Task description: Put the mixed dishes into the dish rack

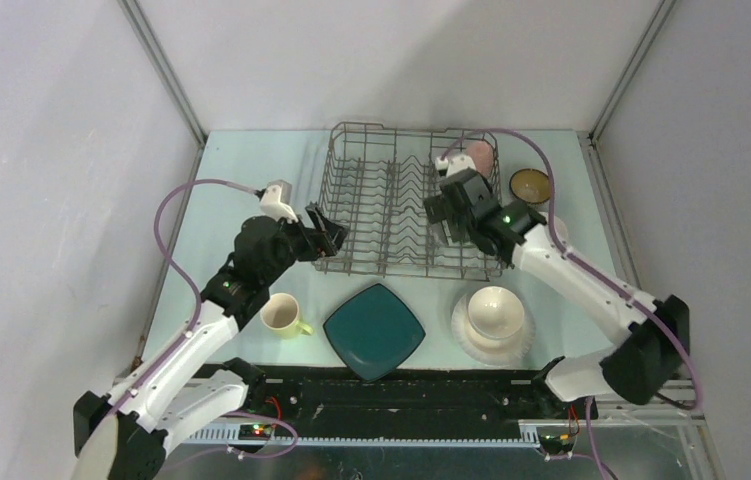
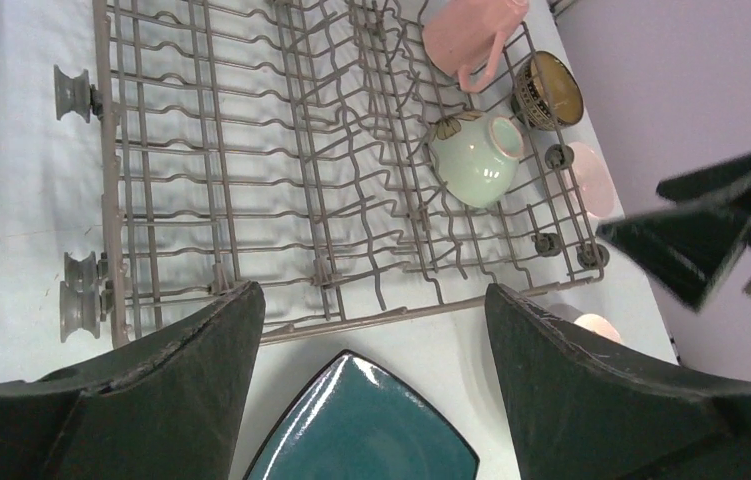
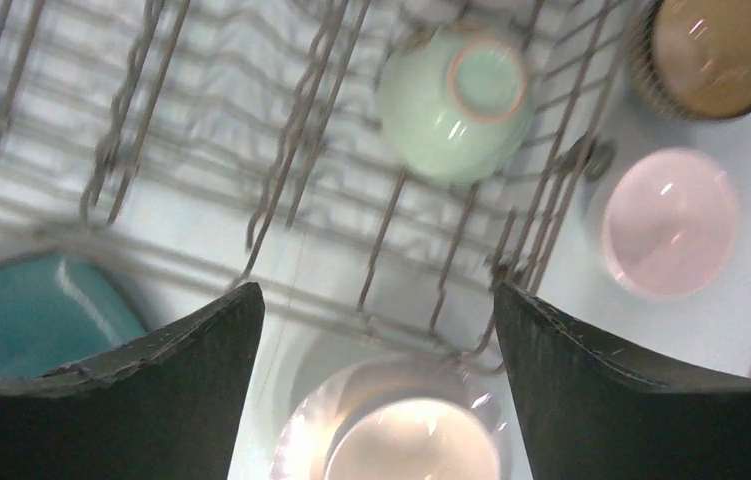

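Observation:
The grey wire dish rack (image 1: 371, 200) stands at the back middle. In its right part a pink mug (image 2: 466, 35) lies on its side and a pale green bowl (image 3: 456, 100) sits upside down. My right gripper (image 1: 448, 215) hovers open and empty over the rack's right front. My left gripper (image 1: 326, 232) is open and empty at the rack's left front corner. In front of the rack lie a dark teal square plate (image 1: 374, 330), a yellow-green mug (image 1: 281, 315), and a white bowl (image 1: 496, 312) on a white round plate (image 1: 466, 338). A brown bowl (image 1: 530, 186) stands right of the rack.
A small pink bowl (image 3: 666, 220) sits on the table by the rack's right front corner, below the brown bowl. Grey enclosure walls rise close on both sides and behind. The arms' bases and a black rail (image 1: 401, 395) line the near edge.

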Robot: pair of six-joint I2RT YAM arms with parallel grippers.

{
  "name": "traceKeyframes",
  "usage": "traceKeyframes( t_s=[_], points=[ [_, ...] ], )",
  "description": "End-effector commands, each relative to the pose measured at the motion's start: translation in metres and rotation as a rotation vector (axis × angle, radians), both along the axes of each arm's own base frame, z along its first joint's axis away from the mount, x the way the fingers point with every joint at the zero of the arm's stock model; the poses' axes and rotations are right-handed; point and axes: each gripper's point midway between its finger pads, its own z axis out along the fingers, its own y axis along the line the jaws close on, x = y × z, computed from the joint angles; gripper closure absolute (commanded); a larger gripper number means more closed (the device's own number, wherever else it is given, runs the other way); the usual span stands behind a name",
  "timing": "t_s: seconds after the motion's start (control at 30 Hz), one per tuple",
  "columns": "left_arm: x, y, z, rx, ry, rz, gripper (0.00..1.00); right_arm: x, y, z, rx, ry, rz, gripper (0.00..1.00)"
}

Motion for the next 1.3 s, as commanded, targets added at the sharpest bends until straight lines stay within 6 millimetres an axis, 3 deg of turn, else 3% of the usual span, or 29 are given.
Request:
traceKeyframes(
  t_s=[0.0, 0.23, 0.37, 0.63, 0.77, 0.87, 0.9, 0.97, 1.1, 1.27],
  points=[
    [-0.007, -0.005, 0.016, -0.008, -0.100, -0.046, 0.13, -0.063, -0.003, -0.033, 0.051, 0.137, -0.017, 0.14],
    [-0.013, -0.004, 0.016, -0.022, -0.115, -0.048, 0.14, -0.140, -0.019, -0.069, 0.056, 0.264, -0.045, 0.20],
    [-0.013, -0.005, 0.016, -0.033, -0.118, -0.050, 0.14, -0.161, -0.022, -0.090, 0.080, 0.319, -0.050, 0.25],
    [-0.015, -0.009, 0.012, -0.035, -0.102, -0.068, 0.15, -0.166, -0.015, -0.122, 0.083, 0.357, -0.059, 0.35],
    [-0.014, -0.011, 0.012, -0.033, -0.099, -0.073, 0.15, -0.163, -0.016, -0.137, 0.014, 0.363, -0.088, 0.47],
    [-0.014, -0.011, 0.011, -0.029, -0.098, -0.077, 0.15, -0.162, -0.015, -0.145, -0.010, 0.373, -0.093, 0.65],
    [-0.014, -0.011, 0.010, -0.027, -0.097, -0.077, 0.15, -0.163, -0.015, -0.147, -0.017, 0.379, -0.094, 0.80],
    [-0.014, -0.011, 0.011, -0.025, -0.101, -0.077, 0.15, -0.166, -0.021, -0.145, -0.031, 0.384, -0.113, 0.98],
    [-0.014, -0.013, 0.011, -0.026, -0.099, -0.086, 0.15, -0.168, -0.028, -0.115, 0.012, 0.344, -0.133, 1.00],
    [-0.016, -0.024, 0.015, -0.040, -0.112, -0.122, 0.14, -0.161, -0.028, -0.042, 0.187, 0.204, -0.128, 1.00]
  ],
)
